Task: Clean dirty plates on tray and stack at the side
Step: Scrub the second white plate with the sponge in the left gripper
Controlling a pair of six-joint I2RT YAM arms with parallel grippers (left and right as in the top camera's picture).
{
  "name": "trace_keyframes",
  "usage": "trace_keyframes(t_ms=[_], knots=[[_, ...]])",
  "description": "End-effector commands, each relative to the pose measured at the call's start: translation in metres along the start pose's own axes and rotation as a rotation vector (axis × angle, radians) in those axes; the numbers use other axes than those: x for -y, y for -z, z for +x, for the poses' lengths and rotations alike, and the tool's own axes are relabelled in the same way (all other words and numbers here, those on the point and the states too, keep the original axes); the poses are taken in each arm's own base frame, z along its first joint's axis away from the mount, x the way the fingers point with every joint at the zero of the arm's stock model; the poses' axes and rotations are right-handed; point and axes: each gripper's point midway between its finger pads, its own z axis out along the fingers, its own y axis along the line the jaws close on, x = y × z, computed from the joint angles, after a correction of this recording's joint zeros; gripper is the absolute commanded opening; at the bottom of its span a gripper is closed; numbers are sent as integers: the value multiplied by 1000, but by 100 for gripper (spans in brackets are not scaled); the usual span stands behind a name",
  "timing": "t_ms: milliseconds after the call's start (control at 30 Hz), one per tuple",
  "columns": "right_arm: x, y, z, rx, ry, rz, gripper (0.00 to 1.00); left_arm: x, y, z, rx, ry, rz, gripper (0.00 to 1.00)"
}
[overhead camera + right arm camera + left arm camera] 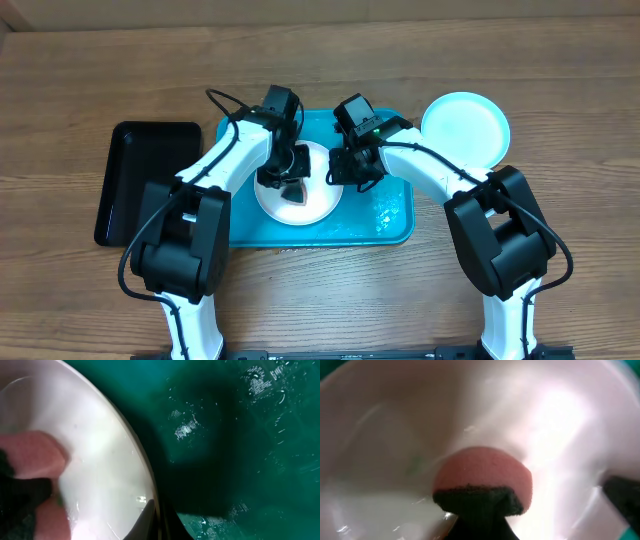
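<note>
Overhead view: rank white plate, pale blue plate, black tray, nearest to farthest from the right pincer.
1. white plate, on the teal tray, rim in the right pincer.
2. pale blue plate, right of the teal tray.
3. black tray, far left.

We can read no text, label, brand or number anywhere, though both wrist views are perhaps too blurred to tell.

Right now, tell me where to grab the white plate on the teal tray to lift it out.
Pinch the raised rim of the white plate at its right edge, coming from the right. It lies flat, so only the thin rim offers a hold, and the sponge in the left gripper fills the middle. The jaws of the right gripper appear shut there.
</note>
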Motion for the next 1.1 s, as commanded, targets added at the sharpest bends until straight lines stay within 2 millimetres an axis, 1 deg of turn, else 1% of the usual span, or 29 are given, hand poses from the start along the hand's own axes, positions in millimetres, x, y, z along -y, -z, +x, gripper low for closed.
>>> trace_keyframes(t_ms=[0, 33, 100, 133, 200, 267, 333, 467, 533, 600, 700, 833, 900, 967, 1033, 1067], knots=[[4, 0, 2, -7, -8, 8, 4, -56, 4, -5, 28, -41, -282, 4], [4, 0, 2, -7, -8, 9, 4, -67, 10, -9, 47, -26, -345, 4], [4, 0, 2, -7, -7, 8, 4, -82, 22, -19, 92, 19, -430, 4], [4, 0, 2, -7, -7, 8, 4, -85, 27, -25, 115, 39, -443, 4], [4, 0, 2, -8, -7, 8, 4, -79, 32, -38, 162, 83, -410, 4], [4, 0, 2, -7, -7, 8, 4, -61, 29, -48, 189, 89, -307, 4], [4, 0, 2, -8, -7, 8, 4, -37, 23, -52, 185, 82, -175, 4], [4, 0, 3, -14, -9, 11, 4, 2, 15, -47, 146, 54, 32, 4], [4, 0, 4, -15, -9, 12, 4, 14, 10, -41, 127, 41, 84, 4], [4, 0, 3, -14, -6, 11, 4, 26, 6, -31, 96, 23, 121, 4], [4, 0, 3, -14, -5, 11, 4, 31, -1, -17, 57, -4, 114, 4], [4, 0, 3, -14, -6, 11, 4, 27, -4, -7, 28, -49, 91, 4], [5, 0, 4, -16, -6, 12, 4, 9, -4, -11, 47, -74, 6, 4], [5, 0, 5, -21, -7, 14, 4, -19, -1, -18, 82, -59, -133, 4], [6, 0, 7, -27, -8, 17, 4, -42, 4, -25, 117, -43, -244, 4], [6, 0, 7, -27, -7, 17, 4, -48, 5, -28, 130, -38, -271, 4]])
